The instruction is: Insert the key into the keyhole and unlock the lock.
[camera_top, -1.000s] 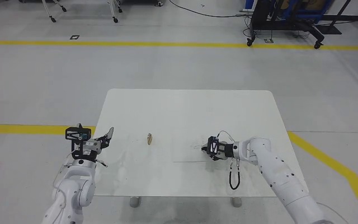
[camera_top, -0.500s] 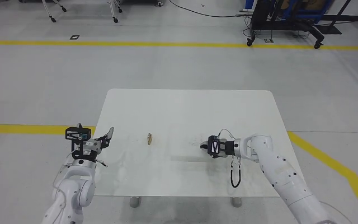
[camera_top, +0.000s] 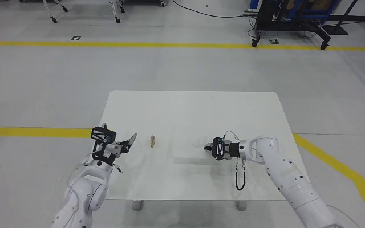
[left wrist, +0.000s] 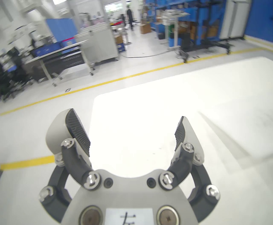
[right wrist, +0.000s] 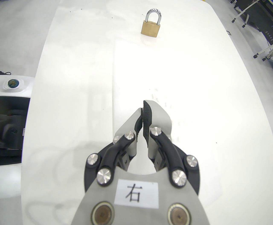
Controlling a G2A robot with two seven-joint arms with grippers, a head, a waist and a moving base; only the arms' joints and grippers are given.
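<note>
- Lock (right wrist: 150, 27): a small brass padlock with a steel shackle (right wrist: 154, 13), closed. It sits on the white table (camera_top: 228, 114) left of the middle, about halfway between the near and far edges. It seems to stand upright on its base, one broad face turned toward the right gripper (right wrist: 143, 106).
- Handling, as a judgement: the lock looks dense for its size, rigid and smooth-sided. A sideways nudge would likely tip it or slide it on the slick tabletop. The best hold is across the two flat faces of the body, low enough to be firm and clear of the end with the keyhole. I cannot see the keyhole; it may be underneath.
- Key: I cannot make it out. It should be thin, stiff and light, and it would twist easily in a loose pinch.
- Left gripper (left wrist: 128, 119): fingers spread wide with nothing between them. It hangs over the table's left edge, near the lock but not touching it.
- Right gripper: ribbed pads pressed together. It is low over the table right of the middle, well apart from the lock and pointing at it. I cannot tell whether a key is pinched between the pads.
</note>
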